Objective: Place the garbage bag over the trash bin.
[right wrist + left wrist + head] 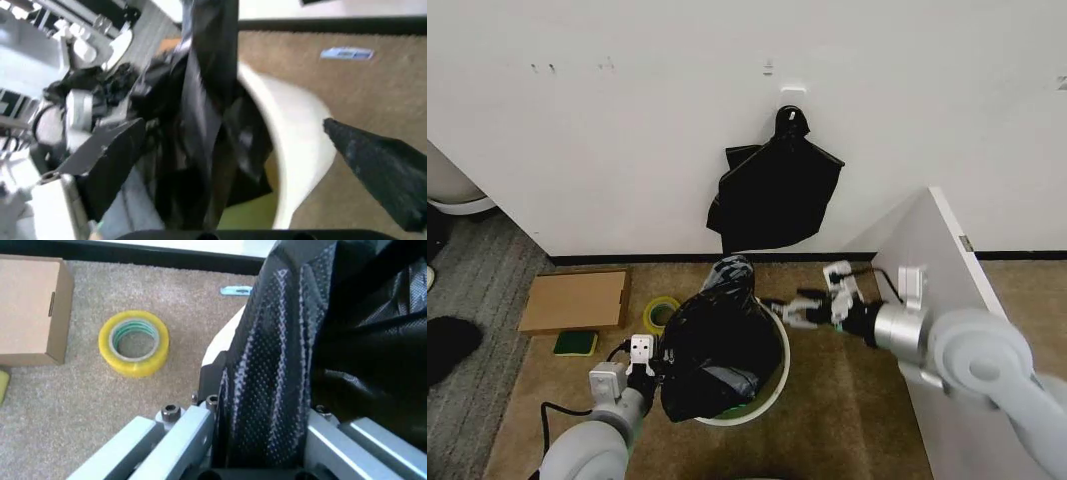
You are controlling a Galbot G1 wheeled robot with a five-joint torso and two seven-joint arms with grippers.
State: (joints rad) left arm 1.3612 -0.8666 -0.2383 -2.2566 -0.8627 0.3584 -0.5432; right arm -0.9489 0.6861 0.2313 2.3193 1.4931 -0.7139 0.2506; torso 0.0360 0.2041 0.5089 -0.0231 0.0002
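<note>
The cream-white trash bin (784, 352) stands on the carpet, with the glossy black garbage bag (717, 350) bulging up out of it. My left gripper (649, 372) is at the bag's near left side, shut on a fold of the film; the dotted film is pinched between the fingers beside the bin's rim (220, 340). My right gripper (779, 312) is at the far right rim, open. Its two fingers (380, 175) are still above the bin's rim, with nothing between them.
A bigger black bundle (777, 190) hangs on the wall behind the bin. A yellow tape roll (661, 314), a cardboard box (575, 300) and a green pad (575, 343) lie to the left. A white panel (927, 270) stands close on the right.
</note>
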